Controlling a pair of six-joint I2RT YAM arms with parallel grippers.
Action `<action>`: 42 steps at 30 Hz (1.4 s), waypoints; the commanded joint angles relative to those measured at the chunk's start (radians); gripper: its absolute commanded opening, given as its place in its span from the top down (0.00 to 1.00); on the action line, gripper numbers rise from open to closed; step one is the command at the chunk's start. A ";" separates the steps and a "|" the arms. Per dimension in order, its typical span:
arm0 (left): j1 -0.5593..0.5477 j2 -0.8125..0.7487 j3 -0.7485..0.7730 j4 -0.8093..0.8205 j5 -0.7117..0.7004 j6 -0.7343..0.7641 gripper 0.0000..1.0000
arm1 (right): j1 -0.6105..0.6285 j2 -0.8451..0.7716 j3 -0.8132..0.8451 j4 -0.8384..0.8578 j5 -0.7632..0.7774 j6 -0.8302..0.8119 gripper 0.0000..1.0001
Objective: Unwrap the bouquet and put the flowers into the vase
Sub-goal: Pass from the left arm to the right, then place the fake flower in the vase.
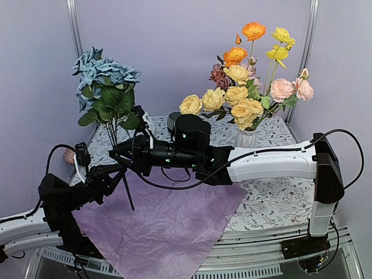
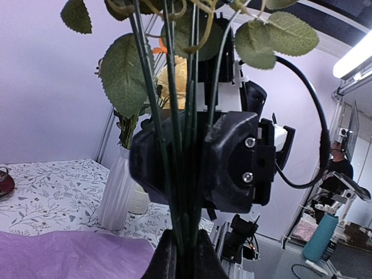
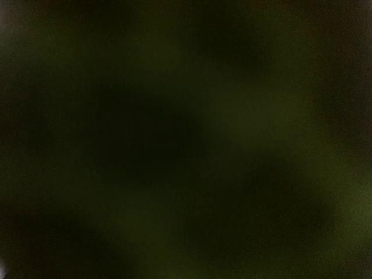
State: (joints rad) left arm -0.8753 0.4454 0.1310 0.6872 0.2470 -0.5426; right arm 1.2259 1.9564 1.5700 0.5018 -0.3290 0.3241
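A bunch of dusty blue flowers [image 1: 104, 72] with green leaves stands upright at the left. My left gripper [image 1: 118, 172] [image 2: 185, 247] is shut on its green stems [image 2: 174, 145] near their lower end. My right gripper [image 1: 119, 152] [image 2: 215, 160] reaches across from the right and sits against the same stems just above the left one; how its jaws stand is hidden. Leaves cover the right wrist view, leaving it a dark green blur. The white ribbed vase [image 1: 245, 139] [image 2: 116, 192] at the back right holds yellow, orange and pink blooms [image 1: 244, 96]. The pink-purple tissue paper [image 1: 168, 226] [image 2: 64, 256] lies spread flat.
The right arm [image 1: 267, 163] stretches across the table's middle, above the patterned cloth [image 1: 279, 200]. A cream mug [image 2: 139, 200] stands just right of the vase. A red saucer [image 2: 3, 181] shows at the back middle of the table. The paper hangs over the front table edge.
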 commanded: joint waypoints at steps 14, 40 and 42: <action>-0.020 -0.056 -0.031 -0.028 -0.034 0.001 0.18 | 0.002 -0.159 -0.099 -0.005 0.074 -0.059 0.97; -0.019 0.040 0.025 0.030 -0.034 0.060 0.08 | 0.002 -0.849 -0.450 -0.238 0.378 -0.431 0.97; -0.019 0.035 0.027 0.017 -0.032 0.058 0.08 | 0.001 -0.914 -0.492 -0.248 0.406 -0.425 0.97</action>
State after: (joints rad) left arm -0.8837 0.4843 0.1307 0.6926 0.2016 -0.4969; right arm 1.2293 1.1351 1.1416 0.2932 0.0124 -0.0917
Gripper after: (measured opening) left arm 0.922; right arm 0.046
